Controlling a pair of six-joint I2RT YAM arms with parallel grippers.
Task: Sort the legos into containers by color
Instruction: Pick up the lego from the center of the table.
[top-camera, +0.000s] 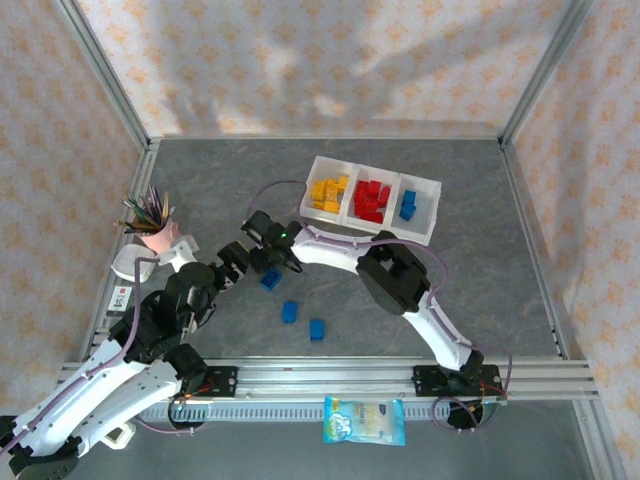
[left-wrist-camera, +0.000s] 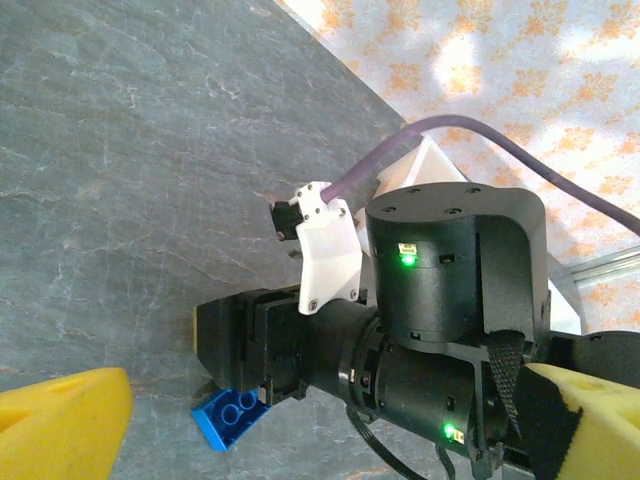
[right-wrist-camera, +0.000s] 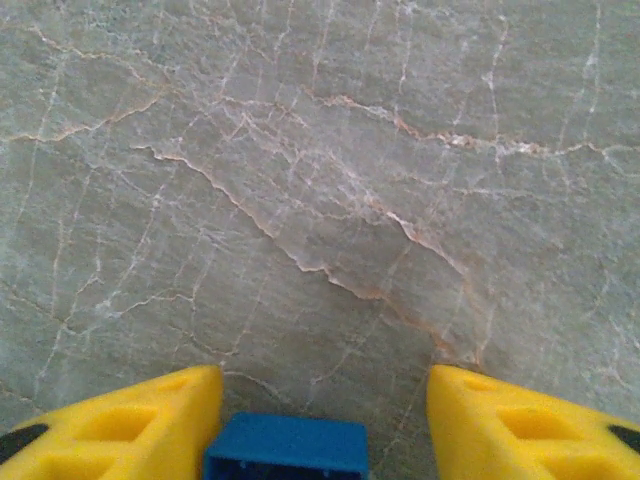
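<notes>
Right jaws stand half-wide astride a blue lego brick (right-wrist-camera: 287, 447) on the desk (right-wrist-camera: 320, 150), the brick hard against one finger (right-wrist-camera: 130, 420), clear of the other; closing off-centre could twist or flick it away. Left jaws wide, empty, close by: collision risk

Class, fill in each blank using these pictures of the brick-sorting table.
1. The white tray has ___ compartments.
2. Its middle compartment holds ___ bricks.
3. The right pincer straddles a ___ brick on the table.
4. The pink cup holds ___.
Missing words: three; red; blue; pencils.
</notes>
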